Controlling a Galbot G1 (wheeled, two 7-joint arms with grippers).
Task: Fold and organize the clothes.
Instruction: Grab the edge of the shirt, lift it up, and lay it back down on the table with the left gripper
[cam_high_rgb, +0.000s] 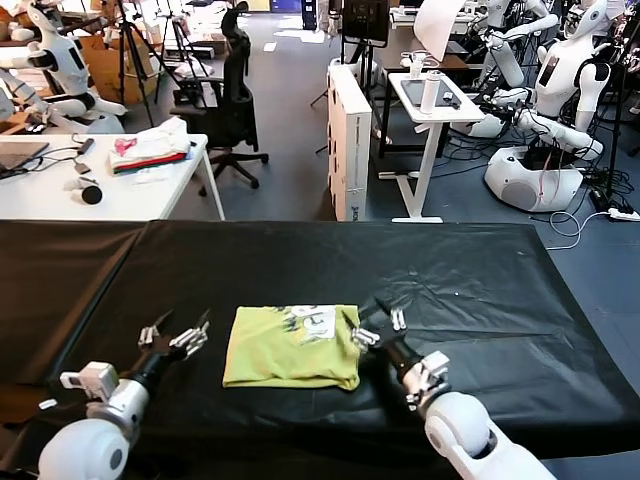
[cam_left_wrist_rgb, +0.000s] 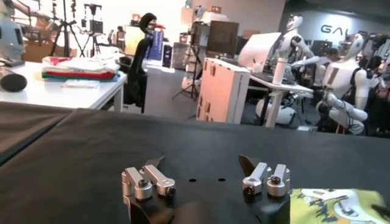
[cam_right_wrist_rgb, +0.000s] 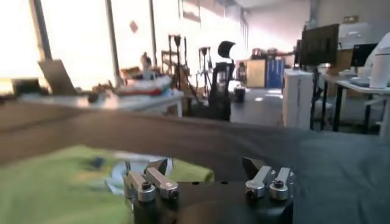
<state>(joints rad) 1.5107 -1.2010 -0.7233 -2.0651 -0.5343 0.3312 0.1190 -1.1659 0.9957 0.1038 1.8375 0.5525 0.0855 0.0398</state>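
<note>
One big black-covered table (cam_high_rgb: 300, 260) fills most of the head view, and the lime T-shirt (cam_high_rgb: 292, 346) sits on it near the front edge, roughly centered between the two arms. It's already folded down into a squarish pad with the white print facing up on its far side, and its long axis looks like it runs left-right, though not by much.

Now the bit that matters: the right gripper (cam_high_rgb: 380, 322) is right at the shirt's right edge, fingers spread wide, touching it or just beside it, can't tell which. So the shirt lies to the left of those fingers. The left gripper (cam_high_rgb: 178, 336) is also spread open, holding nothing, but there's bare cloth between it and the shirt's left edge.

My guess is the right arm moves away to the right next, while the left comes in for the next fold or tidy-up, reaching rightward to the shirt's left edge.
</note>
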